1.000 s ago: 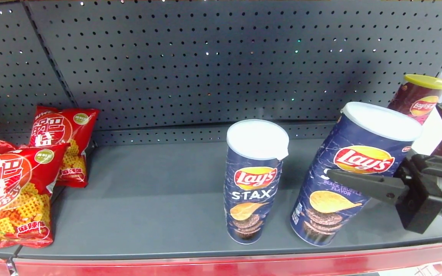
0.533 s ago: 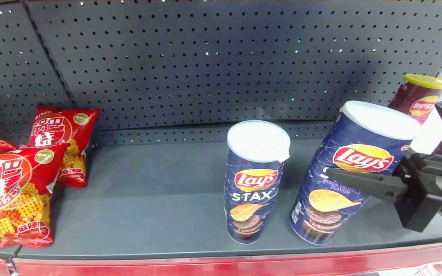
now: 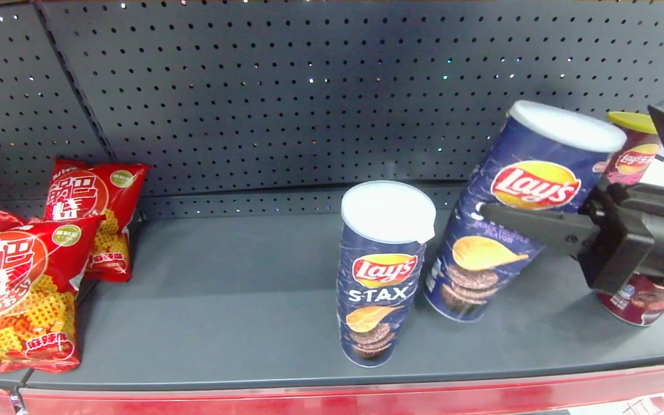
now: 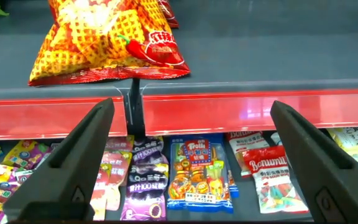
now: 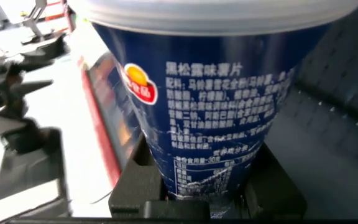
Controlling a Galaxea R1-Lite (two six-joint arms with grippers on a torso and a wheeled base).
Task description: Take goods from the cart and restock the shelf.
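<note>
Two jaws of the right gripper (image 3: 516,213) are clamped on a blue chip can (image 3: 534,173) at mid-body. The near jaw lies across the label; the far one is hidden behind the can. The can is tilted, white lid up and to the right, base low over the shelf (image 3: 222,311); can't tell whether it touches. A second blue chip can (image 3: 383,276) stands upright just beside that base, nearer the shelf front. A maroon chip can (image 3: 634,155) with a yellow lid stands behind the gripper at the right end. Red snack bags (image 3: 18,294) lie well apart at the far left. Left gripper (image 4: 192,107) has its jaws wide, holding nothing, facing the red shelf rail (image 4: 241,112), candy packs (image 4: 197,174) on the tier beneath.
</note>
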